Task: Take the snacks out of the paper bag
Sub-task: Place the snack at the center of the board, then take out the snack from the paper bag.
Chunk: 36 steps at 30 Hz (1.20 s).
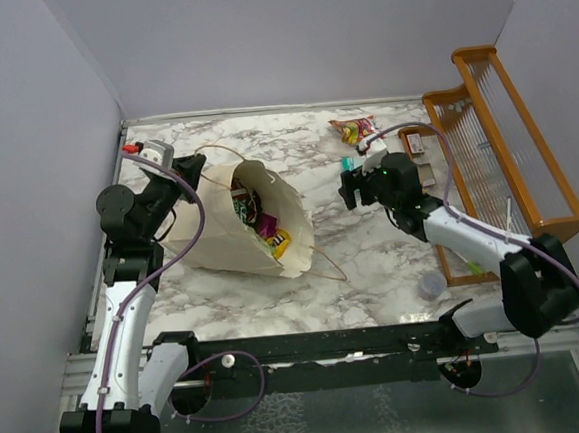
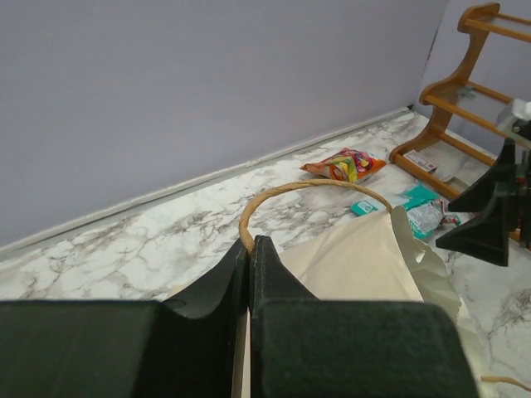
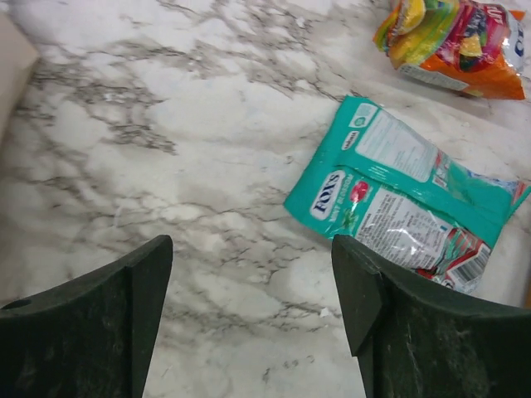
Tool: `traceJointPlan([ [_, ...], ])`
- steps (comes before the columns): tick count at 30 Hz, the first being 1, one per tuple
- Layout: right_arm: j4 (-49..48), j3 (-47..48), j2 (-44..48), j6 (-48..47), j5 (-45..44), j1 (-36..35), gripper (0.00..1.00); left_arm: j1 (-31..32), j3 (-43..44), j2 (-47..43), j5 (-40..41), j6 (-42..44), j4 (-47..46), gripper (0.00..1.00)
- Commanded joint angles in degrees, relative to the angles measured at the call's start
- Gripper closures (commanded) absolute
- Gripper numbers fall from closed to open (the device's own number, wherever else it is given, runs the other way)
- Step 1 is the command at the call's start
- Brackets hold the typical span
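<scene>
Left end effector [image 2: 250, 264] pinches the paper bag [image 1: 207, 239] handle; right end effector [image 3: 249, 278] hangs spread wide, snacks [image 1: 260, 219] off to its left.

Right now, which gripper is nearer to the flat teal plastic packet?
Right. The right gripper hovers open beside the teal packet; the left gripper is far off, shut on the cream paper bag.

The right gripper [image 3: 249, 249] gapes over the marble table [image 3: 166, 108]; a teal packet [image 3: 398, 191] lies flat at three o'clock; an orange candy pack [image 3: 465, 41] sits at one o'clock; the paper bag [image 3: 12, 66] edges in at ten o'clock.
</scene>
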State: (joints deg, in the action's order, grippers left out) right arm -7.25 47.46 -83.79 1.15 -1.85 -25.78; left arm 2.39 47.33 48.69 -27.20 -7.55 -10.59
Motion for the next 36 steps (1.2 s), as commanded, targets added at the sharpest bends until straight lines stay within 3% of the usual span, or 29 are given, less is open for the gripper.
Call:
traceJointPlan([
  [1,-0.67,-5.98,9.42,3.39,11.71,0.0,0.22,0.68,-0.32,-1.62,-7.44,3.94,-0.98,1.0],
  [6,2.27,-6.66,16.49,0.12,30.19,-0.38,0.25,2.4,-1.19,-4.75,-6.49,7.45,2.69,1.0],
  [9,-1.98,-9.8,21.66,-2.68,36.35,-4.65,0.25,2.57,-3.77,-8.08,-5.84,7.17,3.22,1.0],
  [14,-7.4,-12.72,27.58,-12.36,32.13,-18.19,0.24,4.4,-5.16,-10.12,-1.86,6.78,1.77,1.0],
  [19,-6.31,-11.39,24.9,-25.0,30.31,-24.51,0.23,4.71,-5.06,-9.7,-0.26,6.48,1.93,1.0],
  [22,2.28,-8.47,19.65,-42.11,35.71,-26.14,0.27,4.73,-5.29,-9.75,0.37,6.39,1.81,1.0],
  [24,3.79,-7.31,16.59,-49.48,31.89,-27.67,0.29,4.68,-5.32,-9.64,0.47,6.39,1.71,1.0],
  [30,3.08,-5.21,10.48,-58.47,22.3,-27.83,0.34,4.81,-5.51,-8.82,0.0,5.76,1.03,1.0],
  [36,3.09,-3.59,3.17,-64.1,19.59,-27.83,0.37,4.81,-5.65,-8.82,-0.07,5.21,0.65,1.0],
])
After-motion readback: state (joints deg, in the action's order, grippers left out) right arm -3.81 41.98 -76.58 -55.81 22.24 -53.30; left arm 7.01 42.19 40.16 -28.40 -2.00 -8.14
